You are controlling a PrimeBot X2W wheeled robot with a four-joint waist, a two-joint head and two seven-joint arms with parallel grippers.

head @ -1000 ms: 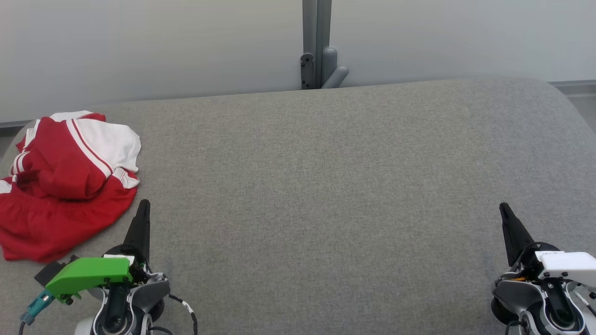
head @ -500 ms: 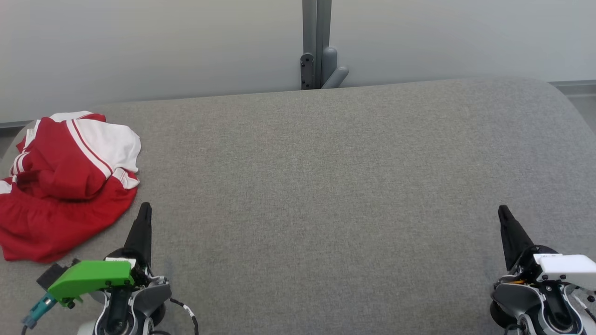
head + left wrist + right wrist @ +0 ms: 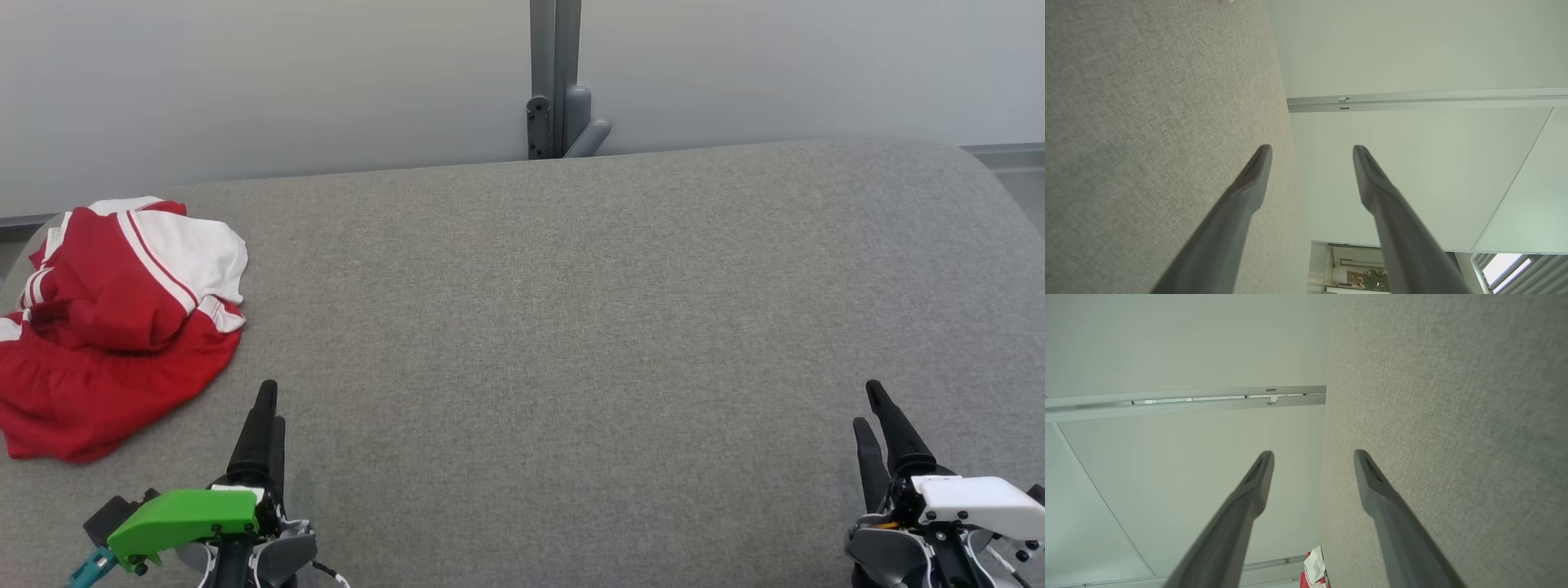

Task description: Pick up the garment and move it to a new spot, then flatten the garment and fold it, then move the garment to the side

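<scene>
The garment (image 3: 114, 327) is a crumpled red and white piece lying in a heap at the far left of the grey fabric surface (image 3: 571, 327). My left gripper (image 3: 272, 400) hovers just right of and below the garment's near edge, apart from it, with its fingers parted and nothing between them. In the left wrist view the left gripper (image 3: 1310, 147) stands open over the grey fabric. My right gripper (image 3: 864, 402) is far across at the lower right, open and empty. The right wrist view shows the right gripper (image 3: 1312, 451) open, with a bit of the garment (image 3: 1312, 571) far off.
A pale wall with a grey post and bracket (image 3: 555, 114) runs behind the far edge of the surface. The surface's rounded right corner (image 3: 980, 171) and left edge by the garment bound the area. Wide grey fabric lies between the two grippers.
Both grippers have drawn back toward the bottom of the head view. Each showed a single dark point before and now shows two parted fingers. The garment has not moved.
</scene>
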